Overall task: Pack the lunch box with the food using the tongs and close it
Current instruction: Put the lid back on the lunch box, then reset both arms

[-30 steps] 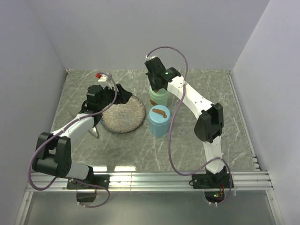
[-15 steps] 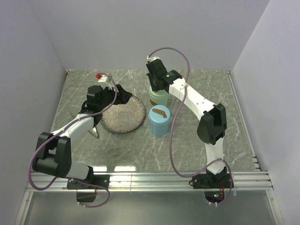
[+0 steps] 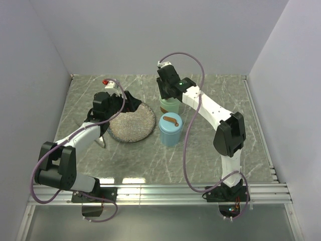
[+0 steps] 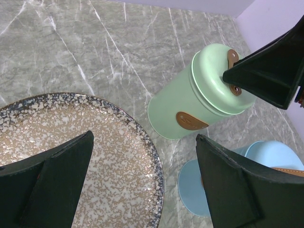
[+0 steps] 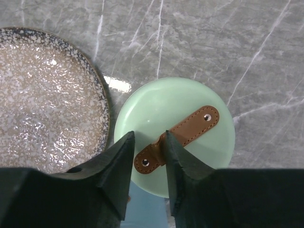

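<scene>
**A:** From above, where do things stand?

**B:** The green canister point(image 3: 169, 105) stands at centre, with the blue canister point(image 3: 170, 130) just below it in the frame. Both have lids on. The speckled plate point(image 3: 132, 122) to their left shows no food on its bare part. The right gripper point(image 3: 168, 93) sits over the green one and the left gripper point(image 3: 129, 102) hangs at the plate's upper edge. A slim grey shape beside the left forearm may be the tongs, but I cannot tell.

**A:** And the left wrist view?

**B:** The left gripper point(image 4: 145, 137) is spread wide with nothing between its fingers. The plate point(image 4: 118, 166) is at lower left and the green canister point(image 4: 187, 107) at centre right. One dark finger point(image 4: 270, 71) of the other arm rests at its lid.

**A:** The right wrist view?

**B:** The right gripper point(image 5: 148, 137) is parted a little, one finger on either side of the brown strap handle point(image 5: 190, 126) on the green lid point(image 5: 180, 102). I cannot tell whether the pads touch the strap. No food shows here either.

**A:** Which step is this, then?

**B:** I judge it the closing stage, with the lid seated and the grip slackened.

**A:** What does the next move call for?

**B:** Probably a wider opening and a straight lift, so the strap doesn't snag and tip the lid.
</scene>
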`<act>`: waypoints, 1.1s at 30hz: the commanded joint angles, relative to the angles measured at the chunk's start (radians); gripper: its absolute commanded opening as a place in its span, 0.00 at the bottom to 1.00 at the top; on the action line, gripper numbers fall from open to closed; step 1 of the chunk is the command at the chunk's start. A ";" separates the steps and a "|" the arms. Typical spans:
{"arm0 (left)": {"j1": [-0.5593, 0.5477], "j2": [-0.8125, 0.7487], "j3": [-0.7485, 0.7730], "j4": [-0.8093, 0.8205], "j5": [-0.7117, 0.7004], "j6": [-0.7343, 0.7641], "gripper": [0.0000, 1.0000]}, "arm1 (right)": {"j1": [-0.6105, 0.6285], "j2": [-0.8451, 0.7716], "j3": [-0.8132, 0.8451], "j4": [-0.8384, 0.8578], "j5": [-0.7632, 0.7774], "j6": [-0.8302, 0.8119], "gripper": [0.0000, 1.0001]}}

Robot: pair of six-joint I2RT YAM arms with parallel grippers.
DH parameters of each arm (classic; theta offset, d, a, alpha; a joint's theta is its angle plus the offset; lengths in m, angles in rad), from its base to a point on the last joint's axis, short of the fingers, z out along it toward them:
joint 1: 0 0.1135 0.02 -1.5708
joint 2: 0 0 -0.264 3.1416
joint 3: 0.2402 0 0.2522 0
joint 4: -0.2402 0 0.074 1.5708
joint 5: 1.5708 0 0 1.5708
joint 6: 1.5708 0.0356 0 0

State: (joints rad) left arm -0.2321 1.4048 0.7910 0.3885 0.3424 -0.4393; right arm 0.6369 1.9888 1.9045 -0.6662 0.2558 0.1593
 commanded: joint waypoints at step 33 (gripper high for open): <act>0.139 -0.377 -0.187 -0.036 -0.502 -0.098 0.99 | -0.341 -0.775 -1.099 0.901 0.013 0.105 0.72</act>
State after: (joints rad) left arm -0.1001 1.0767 0.6147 0.3832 -0.0212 -0.5209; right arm 0.3477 1.2766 0.8703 0.1204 0.2714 0.2203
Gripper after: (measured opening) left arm 0.991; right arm 0.714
